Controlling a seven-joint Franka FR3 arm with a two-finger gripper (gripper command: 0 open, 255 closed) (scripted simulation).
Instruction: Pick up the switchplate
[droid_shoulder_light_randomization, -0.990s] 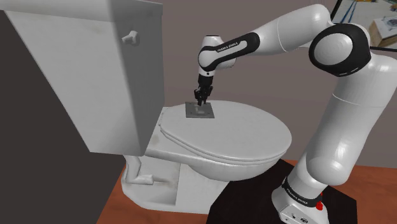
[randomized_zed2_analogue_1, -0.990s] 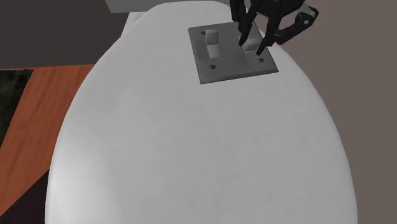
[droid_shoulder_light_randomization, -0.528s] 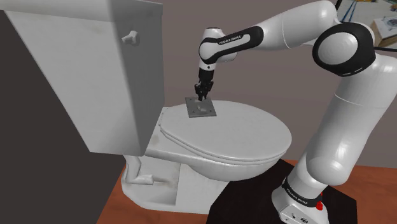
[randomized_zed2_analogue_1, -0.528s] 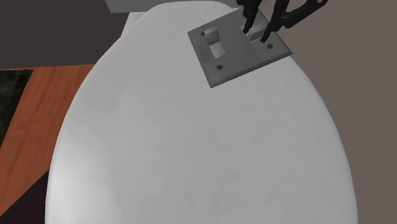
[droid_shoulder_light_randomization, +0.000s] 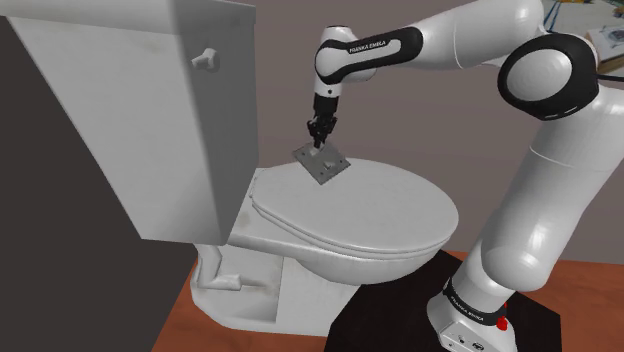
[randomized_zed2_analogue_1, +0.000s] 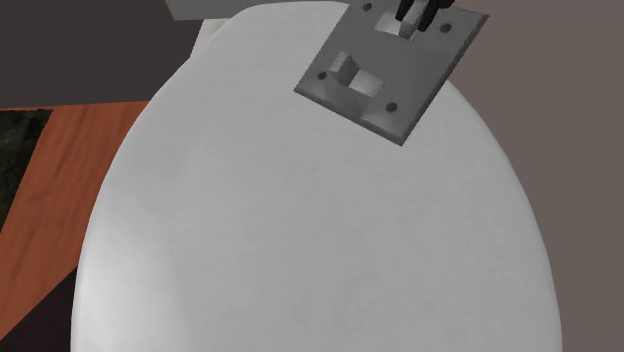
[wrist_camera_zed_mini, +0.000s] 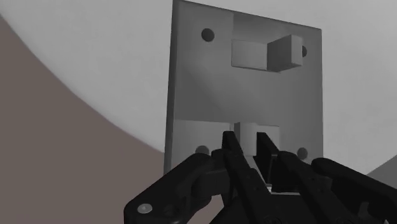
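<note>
While its jaws stand narrowly apart, the pincer (wrist_camera_zed_mini: 247, 140) clasps the switchplate (randomized_zed2_analogue_1: 428, 62).

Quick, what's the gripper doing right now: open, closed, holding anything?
Gripper: shut on the grey switchplate, clasping its toggle; plate tilted over the white toilet lid.

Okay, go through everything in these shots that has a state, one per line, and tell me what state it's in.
switchplate: tilted, hanging from the pincer above the toilet lid
pincer: shut on one toggle of the switchplate
toilet lid: closed flat
flush lever: roughly level on the tank, nothing touching it
</note>
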